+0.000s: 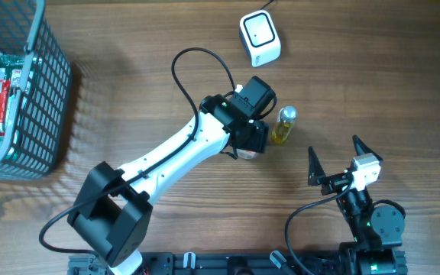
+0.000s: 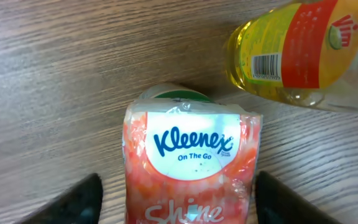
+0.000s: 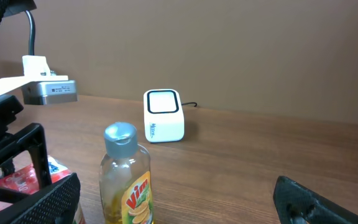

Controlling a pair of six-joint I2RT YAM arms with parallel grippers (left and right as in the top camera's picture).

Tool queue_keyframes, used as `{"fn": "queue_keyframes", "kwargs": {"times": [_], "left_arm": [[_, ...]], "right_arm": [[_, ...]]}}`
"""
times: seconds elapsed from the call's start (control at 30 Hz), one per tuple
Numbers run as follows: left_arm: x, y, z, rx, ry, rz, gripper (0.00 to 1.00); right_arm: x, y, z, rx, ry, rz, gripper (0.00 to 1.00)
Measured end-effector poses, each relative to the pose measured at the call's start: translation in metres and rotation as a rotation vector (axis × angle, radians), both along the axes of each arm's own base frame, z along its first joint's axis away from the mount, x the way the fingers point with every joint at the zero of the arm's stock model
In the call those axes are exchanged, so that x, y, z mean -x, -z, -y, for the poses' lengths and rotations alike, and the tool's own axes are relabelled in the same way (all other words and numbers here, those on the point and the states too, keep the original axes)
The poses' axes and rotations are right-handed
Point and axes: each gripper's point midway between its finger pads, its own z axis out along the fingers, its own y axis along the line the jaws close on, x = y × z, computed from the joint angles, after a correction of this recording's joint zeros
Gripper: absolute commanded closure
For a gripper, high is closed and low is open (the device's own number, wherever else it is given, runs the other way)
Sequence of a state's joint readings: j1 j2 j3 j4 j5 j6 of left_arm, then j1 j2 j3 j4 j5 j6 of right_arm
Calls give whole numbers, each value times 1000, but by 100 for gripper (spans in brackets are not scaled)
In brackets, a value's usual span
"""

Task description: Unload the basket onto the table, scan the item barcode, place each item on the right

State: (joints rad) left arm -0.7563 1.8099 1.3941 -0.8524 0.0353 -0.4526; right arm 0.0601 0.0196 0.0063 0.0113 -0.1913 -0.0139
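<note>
An orange Kleenex tissue pack (image 2: 191, 155) lies on a round green-and-white thing under my left gripper (image 2: 179, 202). The gripper is open, a finger on either side of the pack, with a gap showing at the left finger and the right finger close to the pack's edge. From overhead the left gripper (image 1: 250, 141) hides most of the pack. A Vim bottle (image 1: 284, 126) of yellow liquid stands just right of it, its barcode (image 2: 266, 65) facing the left wrist camera. The white scanner (image 1: 260, 38) sits at the back. My right gripper (image 1: 334, 149) is open and holds nothing.
A grey wire basket (image 1: 44, 99) with packaged goods stands at the far left. A round green-and-white thing (image 2: 179, 93) peeks from under the tissue pack. The Vim bottle (image 3: 129, 180) and scanner (image 3: 163, 116) stand ahead of the right gripper (image 3: 176, 205).
</note>
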Motion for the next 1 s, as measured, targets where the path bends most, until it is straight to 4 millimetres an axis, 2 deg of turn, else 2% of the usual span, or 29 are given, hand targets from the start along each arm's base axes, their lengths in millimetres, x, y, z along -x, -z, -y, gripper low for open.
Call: {"fn": "queue_keyframes", "kwargs": {"times": [0.2,0.37,0.43,0.53,0.67,0.87,1.0], "left_arm": [[0,0,0,0,-2,0,68],[-1,0,-7,-17,-14,-1,67],[-4,-4,-18,-33,-37,-1,66],[-16,-26,-45,-30,-107,34,64],[-21,-38,-75,-49,-176,33,67],[-24,-27,-91,-103,-207,47,69],[-19,5,-97,-120,-225,41,71]], "right_arm": [[0,0,0,0,0,0,0],[0,0,0,0,0,0,0],[0,0,0,0,0,0,0],[0,0,0,0,0,0,0],[0,0,0,0,0,0,0],[0,0,0,0,0,0,0],[0,0,0,0,0,0,0]]}}
